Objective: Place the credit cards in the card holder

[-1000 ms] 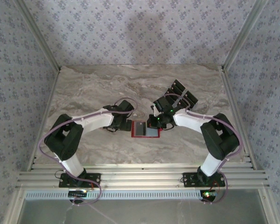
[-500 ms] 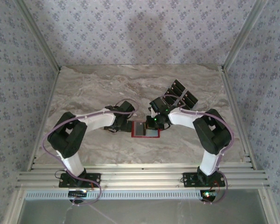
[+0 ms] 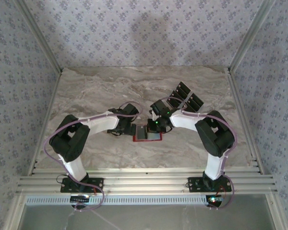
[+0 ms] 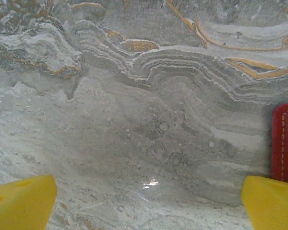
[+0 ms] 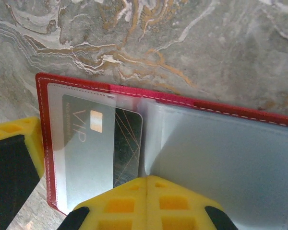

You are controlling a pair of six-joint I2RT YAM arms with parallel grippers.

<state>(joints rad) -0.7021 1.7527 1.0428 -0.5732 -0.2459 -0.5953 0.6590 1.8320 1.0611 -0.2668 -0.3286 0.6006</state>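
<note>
Item: card holder (image 5: 42, 120), red with white stitching, lying opened flat on the marble-patterned bench (image 4: 134, 120) between the two arms. It looks soft and light and is likely to slide if pushed, so one side wants pinning down. Contents: left frosted pocket (image 5: 55, 143) holds one credit card (image 5: 127, 139), dark, with a chip and "VIP" lettering. The card sits mostly under the film with its right strip bare. The right pocket (image 5: 221, 158) shows nothing inside. Item: remaining credit cards (image 3: 186, 96), a fanned black group, near the right hand, right of the middle of the bench. They look thin, stiff, slick and flat to the surface, so they are best taken by a short edge or slid rather than pinched from above. Right hand (image 5: 146, 181): clenched, pads meeting at the pocketed card's near edge; whether it nips the card cannot be told. Left hand (image 4: 148, 203): released, fingers wide apart over bare bench with nothing between them, the holder's red edge just beside one finger.
</note>
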